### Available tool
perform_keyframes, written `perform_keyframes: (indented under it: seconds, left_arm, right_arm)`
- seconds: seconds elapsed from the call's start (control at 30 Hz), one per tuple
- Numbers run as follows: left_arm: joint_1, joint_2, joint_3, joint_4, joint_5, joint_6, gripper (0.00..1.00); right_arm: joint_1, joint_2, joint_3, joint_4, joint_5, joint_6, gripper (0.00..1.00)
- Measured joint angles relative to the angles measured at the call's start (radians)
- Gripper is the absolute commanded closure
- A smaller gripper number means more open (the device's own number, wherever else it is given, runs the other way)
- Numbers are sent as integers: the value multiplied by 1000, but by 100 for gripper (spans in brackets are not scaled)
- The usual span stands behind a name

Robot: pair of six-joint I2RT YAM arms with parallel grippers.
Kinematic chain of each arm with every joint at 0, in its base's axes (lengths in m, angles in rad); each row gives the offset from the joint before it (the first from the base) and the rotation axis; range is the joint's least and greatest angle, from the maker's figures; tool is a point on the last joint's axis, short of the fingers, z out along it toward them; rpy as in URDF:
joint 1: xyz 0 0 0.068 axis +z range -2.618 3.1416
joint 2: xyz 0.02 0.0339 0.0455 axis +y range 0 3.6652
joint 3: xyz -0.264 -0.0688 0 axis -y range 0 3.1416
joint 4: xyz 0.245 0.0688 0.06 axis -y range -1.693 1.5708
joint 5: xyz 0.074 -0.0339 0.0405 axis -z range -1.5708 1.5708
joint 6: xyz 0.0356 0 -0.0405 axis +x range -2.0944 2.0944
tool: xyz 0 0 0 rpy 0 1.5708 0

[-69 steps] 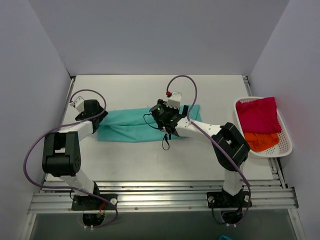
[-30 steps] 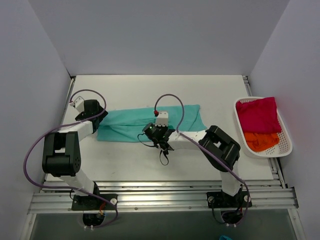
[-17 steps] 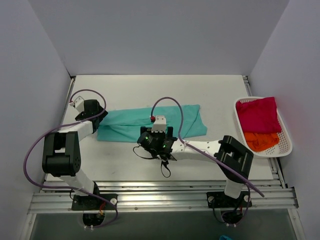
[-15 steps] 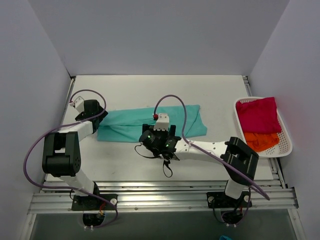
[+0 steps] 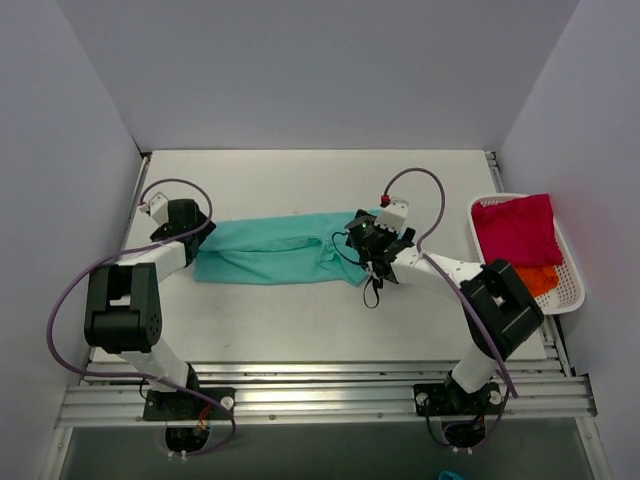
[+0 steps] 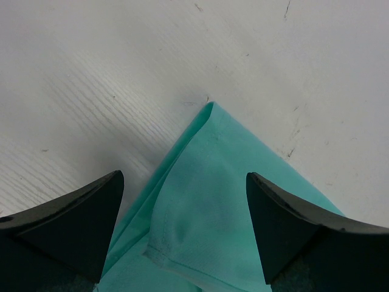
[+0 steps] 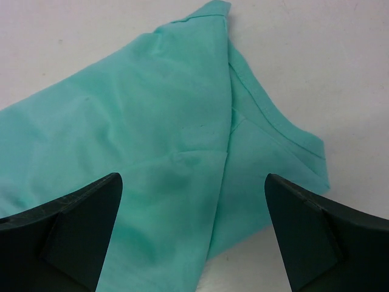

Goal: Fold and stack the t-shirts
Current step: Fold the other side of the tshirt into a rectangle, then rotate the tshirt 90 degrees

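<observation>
The teal t-shirt (image 5: 270,250) lies as a long folded band across the middle of the table. My left gripper (image 5: 193,238) hangs open over its left end. In the left wrist view a pointed corner of the teal shirt (image 6: 231,201) lies between the spread fingers of that gripper (image 6: 188,237). My right gripper (image 5: 364,246) is open over the shirt's right end. In the right wrist view layered folds and a hem of the teal shirt (image 7: 140,146) lie below that open, empty gripper (image 7: 194,237). The crimson-pink shirt (image 5: 515,230) and the orange shirt (image 5: 525,282) lie in the basket.
The white mesh basket (image 5: 572,292) stands at the table's right edge. Grey walls close in the left, back and right. A metal rail (image 5: 320,395) runs along the near edge by the arm bases. Purple cables loop from both arms.
My right arm swung from the near middle of the table back to the shirt's right end. The teal shirt now ends further left than before. The left arm has not moved.
</observation>
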Motion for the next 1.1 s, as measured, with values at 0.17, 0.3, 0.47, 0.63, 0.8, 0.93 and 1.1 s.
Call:
perform_keyframes:
  seconds: [0.17, 0.3, 0.47, 0.63, 0.8, 0.93, 1.1]
  left_arm:
    - [0, 0, 0, 1, 0, 0, 9]
    - [0, 0, 0, 2, 0, 0, 9]
    - [0, 0, -2, 5, 0, 0, 9]
    - [0, 0, -5, 6, 0, 0, 9]
    - [0, 0, -5, 6, 0, 0, 9]
    - [0, 0, -5, 5, 0, 0, 9]
    - [0, 0, -5, 5, 0, 0, 9]
  right_arm:
    - [-60, 84, -6, 30, -60, -10, 0]
    - [-60, 149, -6, 40, -87, -10, 2]
    - [-60, 201, -5, 84, -101, -18, 33]
    - [-80, 244, 31, 151, -126, -34, 100]
    - [-127, 327, 145, 169, -173, -42, 100]
    - [-193, 458, 375, 107, -203, -75, 100]
    - [-310, 750, 940, 17, -279, -168, 0]
